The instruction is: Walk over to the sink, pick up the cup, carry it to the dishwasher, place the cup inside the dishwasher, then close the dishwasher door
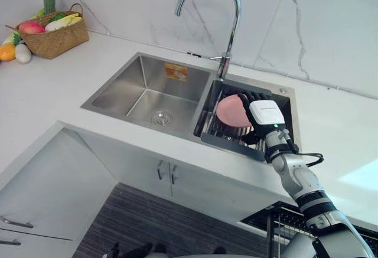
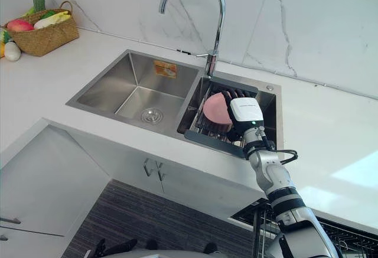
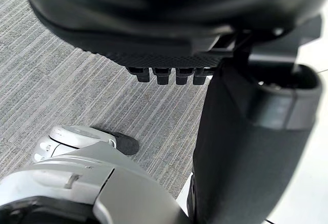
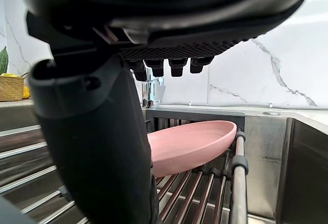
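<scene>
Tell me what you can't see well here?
Pink dish: eye views, right part hidden by the right hand.
Rack under the counter: eye views, cut off by the bottom edge.
Sink sticker: eye views, too small to read.

The right arm (image 1: 302,182) enters from the lower right of the frame. It is a silver-grey tube built in rounded segments, with black rings near the elbow. The right hand (image 1: 260,133) at its end is dark and carries a rounded white cover (image 1: 267,111) with faint grey print and a tiny green light. Seen close up, the left hand (image 3: 169,34) is matte black, with a dotted rubber palm pad, squared fingertips (image 3: 163,74) and a thick thumb (image 3: 241,172) ringed by a grey collar.
</scene>
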{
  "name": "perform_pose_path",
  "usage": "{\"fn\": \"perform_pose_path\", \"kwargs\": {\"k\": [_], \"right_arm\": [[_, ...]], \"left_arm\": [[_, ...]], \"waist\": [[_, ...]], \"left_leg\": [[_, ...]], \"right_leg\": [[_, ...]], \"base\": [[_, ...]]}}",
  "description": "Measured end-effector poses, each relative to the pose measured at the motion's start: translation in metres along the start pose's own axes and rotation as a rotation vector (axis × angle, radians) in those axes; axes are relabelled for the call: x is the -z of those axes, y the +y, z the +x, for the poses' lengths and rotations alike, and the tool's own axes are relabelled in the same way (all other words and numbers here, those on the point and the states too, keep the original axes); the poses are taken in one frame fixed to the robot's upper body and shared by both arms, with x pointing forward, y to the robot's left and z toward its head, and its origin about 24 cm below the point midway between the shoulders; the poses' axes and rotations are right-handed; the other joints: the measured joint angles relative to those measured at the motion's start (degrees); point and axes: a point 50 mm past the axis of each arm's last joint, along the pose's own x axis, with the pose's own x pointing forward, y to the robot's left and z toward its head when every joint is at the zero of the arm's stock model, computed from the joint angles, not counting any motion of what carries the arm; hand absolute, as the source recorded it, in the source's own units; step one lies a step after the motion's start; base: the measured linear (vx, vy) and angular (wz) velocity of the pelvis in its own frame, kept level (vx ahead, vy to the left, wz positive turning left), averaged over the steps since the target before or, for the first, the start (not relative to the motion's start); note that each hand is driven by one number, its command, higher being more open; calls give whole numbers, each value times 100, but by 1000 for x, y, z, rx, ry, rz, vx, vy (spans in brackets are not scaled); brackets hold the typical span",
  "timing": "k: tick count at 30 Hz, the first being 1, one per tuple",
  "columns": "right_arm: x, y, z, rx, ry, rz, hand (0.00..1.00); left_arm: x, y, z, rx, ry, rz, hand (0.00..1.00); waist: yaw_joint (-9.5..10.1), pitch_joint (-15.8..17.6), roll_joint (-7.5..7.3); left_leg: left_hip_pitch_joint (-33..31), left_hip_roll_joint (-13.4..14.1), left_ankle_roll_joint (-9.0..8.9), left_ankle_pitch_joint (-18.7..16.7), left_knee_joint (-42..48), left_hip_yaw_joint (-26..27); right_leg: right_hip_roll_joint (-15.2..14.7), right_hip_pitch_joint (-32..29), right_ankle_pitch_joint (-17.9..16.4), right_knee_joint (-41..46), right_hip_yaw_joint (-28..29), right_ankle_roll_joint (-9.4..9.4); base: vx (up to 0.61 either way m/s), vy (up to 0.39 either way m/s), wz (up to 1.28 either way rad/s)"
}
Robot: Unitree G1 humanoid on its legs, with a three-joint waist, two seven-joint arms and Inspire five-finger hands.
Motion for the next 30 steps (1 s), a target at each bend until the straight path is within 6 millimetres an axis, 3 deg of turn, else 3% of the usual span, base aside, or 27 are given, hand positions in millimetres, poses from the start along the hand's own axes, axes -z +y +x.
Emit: {"fn": "perform_pose_path", "kwargs": {"k": [27, 28, 30], "right_arm": [[11, 7, 19, -147, 53, -98, 100], [11, 6, 19, -147, 53, -98, 0], [10, 6, 19, -146, 52, -98, 0]], "left_arm": [[-5, -3, 0, 15, -15, 25, 100], [-5, -3, 0, 16, -16, 25, 100], [-6, -3, 0, 16, -15, 25, 100]], "waist": [[77, 58, 15], [83, 68, 16], [89, 80, 17]], "left_leg": [[-38, -61, 4, 25, -2, -147], [-38, -61, 4, 25, -2, -152], [-38, -62, 4, 26, -2, -159]], "right_leg": [[-60, 50, -2, 2, -151, 21], [-60, 52, -3, 3, -155, 22], [-61, 56, -3, 3, -160, 23]], "base": [[0, 5, 2], [0, 0, 0], [0, 0, 0]]}}
